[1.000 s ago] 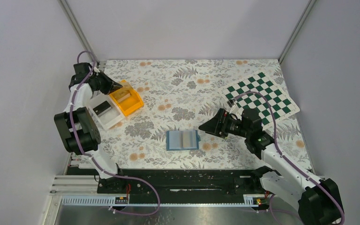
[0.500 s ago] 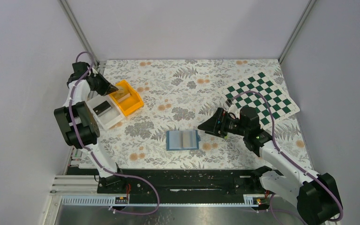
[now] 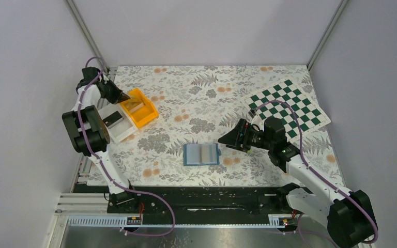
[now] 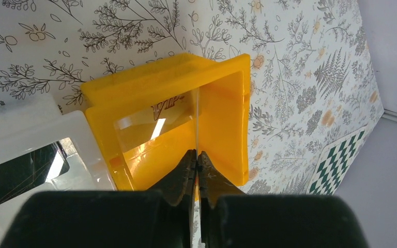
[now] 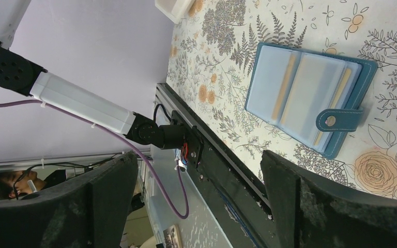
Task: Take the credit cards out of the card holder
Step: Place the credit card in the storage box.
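Observation:
The card holder (image 3: 201, 154) is a blue-teal wallet lying open on the floral cloth. It also shows in the right wrist view (image 5: 310, 98), with tan card edges (image 5: 285, 85) showing in its clear pockets. My right gripper (image 3: 223, 140) (image 5: 199, 157) is open and empty, held above the cloth just right of the holder. My left gripper (image 3: 124, 96) (image 4: 196, 155) is shut on a thin credit card (image 4: 197, 119) seen edge-on, held over the orange bin (image 4: 222, 119). Another card (image 4: 155, 116) marked "VIP" lies in that bin.
The orange bin (image 3: 139, 107) stands at the back left beside a white bin (image 3: 115, 123) (image 4: 31, 129) that holds a dark card (image 4: 15, 175). A green-and-white chessboard mat (image 3: 288, 105) lies at the back right. The black rail (image 5: 222, 155) runs along the near edge.
The left arm has swung its elbow in while its gripper stays over the orange bin with the card. The right gripper has hardly moved.

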You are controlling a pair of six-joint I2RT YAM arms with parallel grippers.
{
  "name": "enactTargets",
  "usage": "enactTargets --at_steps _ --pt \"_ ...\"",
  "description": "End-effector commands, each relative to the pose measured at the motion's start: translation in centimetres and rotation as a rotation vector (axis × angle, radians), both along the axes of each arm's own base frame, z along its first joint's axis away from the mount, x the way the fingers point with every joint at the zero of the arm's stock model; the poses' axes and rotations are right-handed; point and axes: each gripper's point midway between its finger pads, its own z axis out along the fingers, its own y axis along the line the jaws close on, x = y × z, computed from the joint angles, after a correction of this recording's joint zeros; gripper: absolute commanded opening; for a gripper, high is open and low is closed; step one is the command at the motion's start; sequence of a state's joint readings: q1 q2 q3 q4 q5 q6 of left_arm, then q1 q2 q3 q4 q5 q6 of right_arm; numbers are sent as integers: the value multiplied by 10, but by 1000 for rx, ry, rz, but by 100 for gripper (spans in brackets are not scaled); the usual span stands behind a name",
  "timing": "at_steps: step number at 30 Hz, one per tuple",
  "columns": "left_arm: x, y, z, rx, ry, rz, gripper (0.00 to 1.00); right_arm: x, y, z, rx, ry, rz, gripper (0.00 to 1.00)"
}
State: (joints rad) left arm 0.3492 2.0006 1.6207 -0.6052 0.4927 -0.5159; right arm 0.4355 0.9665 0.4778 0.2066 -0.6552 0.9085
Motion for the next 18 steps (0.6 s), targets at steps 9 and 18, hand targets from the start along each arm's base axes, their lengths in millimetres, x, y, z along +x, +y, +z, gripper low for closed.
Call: enactTargets --at_steps 9,18 --pt "15 11 5 36 -30 1 17 8 1 12 5 -47 -3 95" --pt "19 13 10 38 -39 12 26 7 1 11 1 -49 -3 95"
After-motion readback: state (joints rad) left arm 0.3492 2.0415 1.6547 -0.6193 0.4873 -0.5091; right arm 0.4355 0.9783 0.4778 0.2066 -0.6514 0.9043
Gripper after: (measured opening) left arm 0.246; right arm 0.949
